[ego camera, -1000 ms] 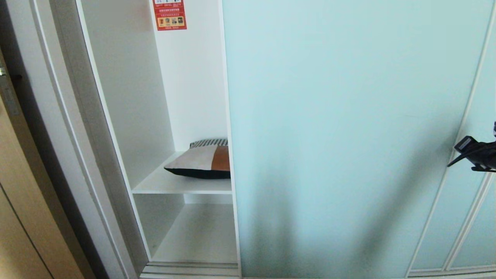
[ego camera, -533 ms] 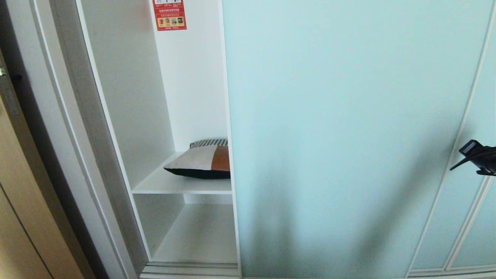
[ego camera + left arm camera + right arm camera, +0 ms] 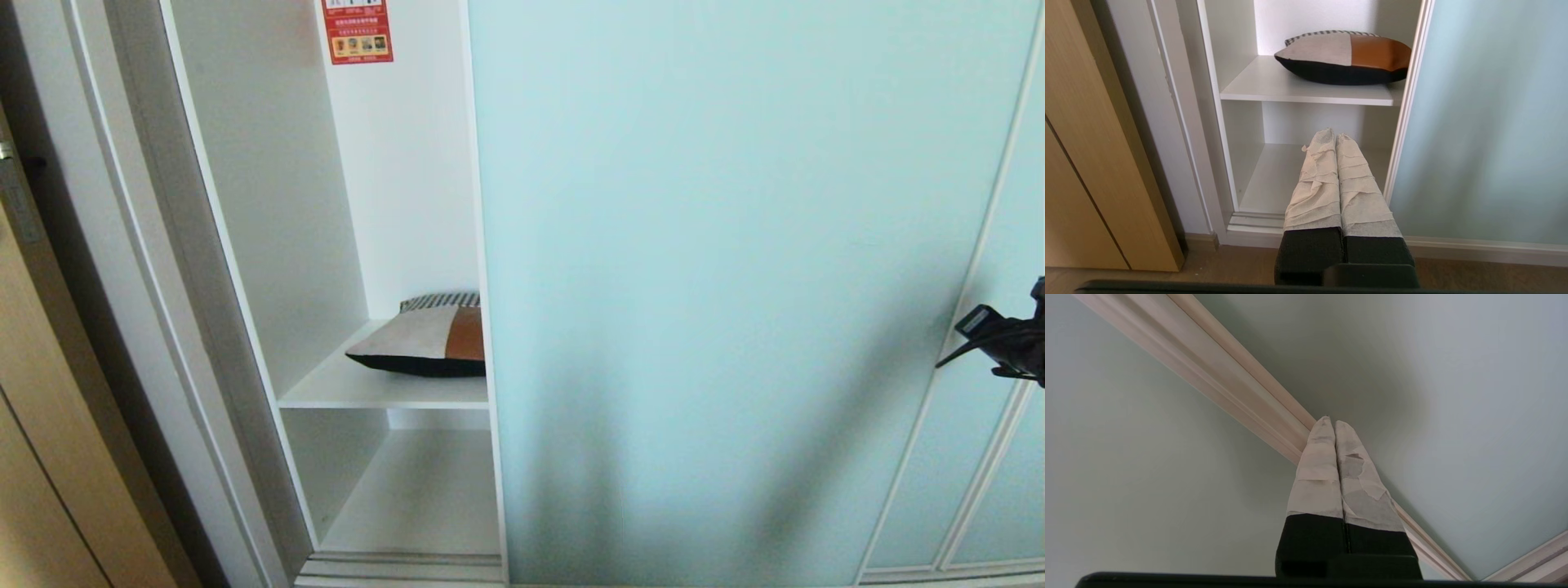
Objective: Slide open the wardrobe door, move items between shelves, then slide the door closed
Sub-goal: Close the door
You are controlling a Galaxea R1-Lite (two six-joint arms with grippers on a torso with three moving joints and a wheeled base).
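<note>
Door (image 3: 735, 286), pale aqua frosted panel, stood slid to the right, covering most of the wardrobe and leaving a narrow compartment exposed at the left. In that compartment, bundle (image 3: 429, 339) lay on the upper shelf (image 3: 359, 388): black underside, pale grey and tan-brown patches on top, a striped edge at the back. Its right end was hidden behind the door's edge in the head view; the left wrist view showed the bundle (image 3: 1343, 57) whole, resting flat toward the right of the shelf (image 3: 1274, 87). Lower shelf (image 3: 416, 498) sat beneath, with nothing seen on it. Red sticker (image 3: 357, 31) on the back wall, high up.

Right claw (image 3: 1334, 422) was pressed shut, tape-wrapped fingers (image 3: 1316, 469) together, nothing between them, tips at or just beside the door's frame strip (image 3: 1241, 379); contact could not be confirmed. In the head view only a dark part of the right arm (image 3: 1000, 343) showed at the right edge, near the door's right frame.

Left claw (image 3: 1335, 134) was also shut and empty, taped fingers (image 3: 1314, 179) together, pointing toward the lower shelf opening, well clear of the bundle. Wooden door (image 3: 1090, 155) stood at the far left, beside the wardrobe's white frame (image 3: 122, 245).
</note>
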